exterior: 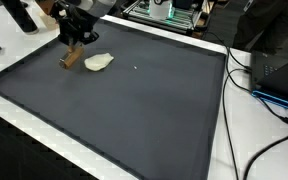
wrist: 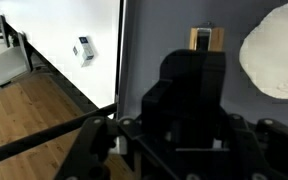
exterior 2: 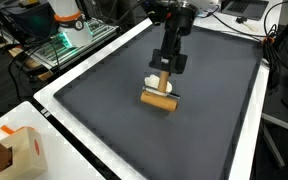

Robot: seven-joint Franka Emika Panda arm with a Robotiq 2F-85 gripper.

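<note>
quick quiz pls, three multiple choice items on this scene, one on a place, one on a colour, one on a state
1. Where does the white lump lie?
A. on the mat, close beside the wooden tool
B. on the white table edge, off the mat
C. on the wooden floor

2. What colour is the mat?
A. red
B. dark grey
C. yellow

3. What state is the white lump in?
A. lifted clear of the mat
B. lying on the mat, free of the fingers
C. stacked on top of the wooden tool

Answers:
1. A, both exterior views show it on the mat right next to the wooden tool.
2. B, the mat is dark grey within a white border.
3. B, the fingers grip the wooden tool, and the lump rests flat to the side.
</note>
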